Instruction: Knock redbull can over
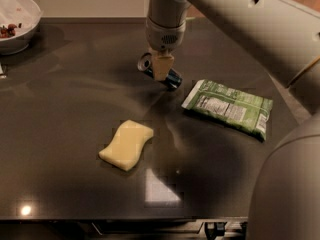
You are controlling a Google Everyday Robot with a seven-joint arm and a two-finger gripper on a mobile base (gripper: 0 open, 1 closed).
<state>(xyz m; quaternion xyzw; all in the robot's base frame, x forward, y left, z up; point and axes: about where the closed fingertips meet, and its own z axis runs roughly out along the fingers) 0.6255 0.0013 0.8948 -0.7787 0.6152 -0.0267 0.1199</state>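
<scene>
The redbull can (171, 78) is held tilted in my gripper just above the dark table (75, 109), toward the back middle. Its silver top (145, 63) points left and its dark blue end points right, toward the front. My gripper (162, 66) hangs straight down from the pale arm and has its fingers around the middle of the can, hiding its centre.
A green snack bag (230, 106) lies flat just right of the can. A yellow sponge (126, 145) lies at the front centre. A white bowl (17, 21) with some food stands at the back left corner. My arm's bulk fills the right side.
</scene>
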